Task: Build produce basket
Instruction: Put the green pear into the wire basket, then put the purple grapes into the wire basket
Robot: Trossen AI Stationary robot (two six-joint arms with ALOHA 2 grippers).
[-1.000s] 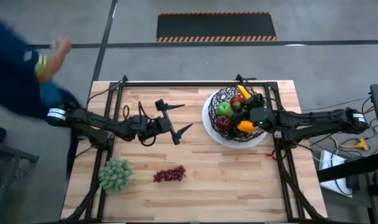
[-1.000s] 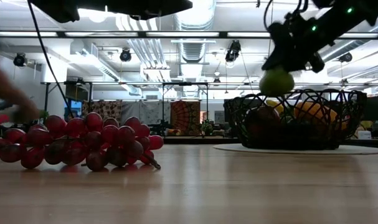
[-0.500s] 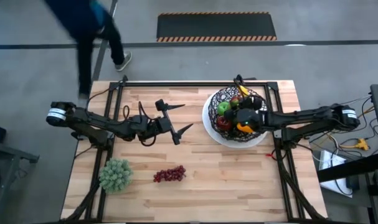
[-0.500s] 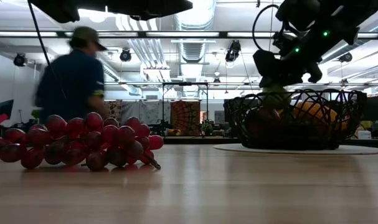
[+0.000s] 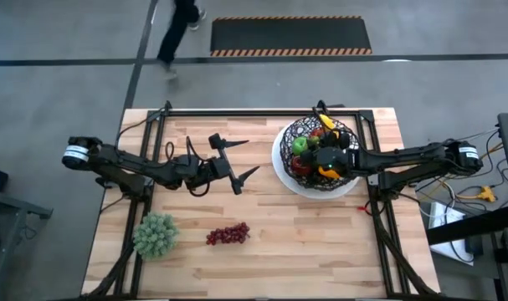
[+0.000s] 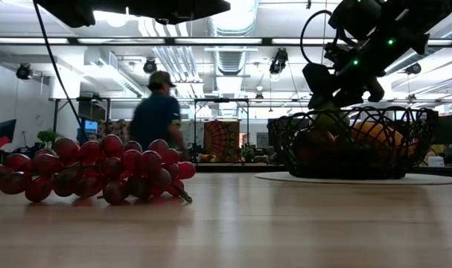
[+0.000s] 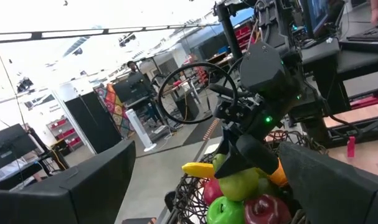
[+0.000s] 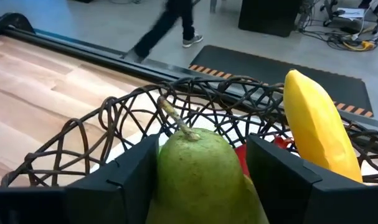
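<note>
1 pear lowered, right end effector deeper

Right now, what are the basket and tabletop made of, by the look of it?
Basket: dark irregular strands, likely matte black wire, though woven rattan can't be ruled out; open mesh on a white plate. Tabletop: pale wood, butcher-block style; parallel plank seams and grain show, satin sheen.

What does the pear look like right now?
The pear is green and a bit speckled, with a thin brown stem tilting up from its top. The right hand has it between two dark, opening fingers, on the fruit in the black wire basket, beside a yellow banana. It's being let go now.
</note>
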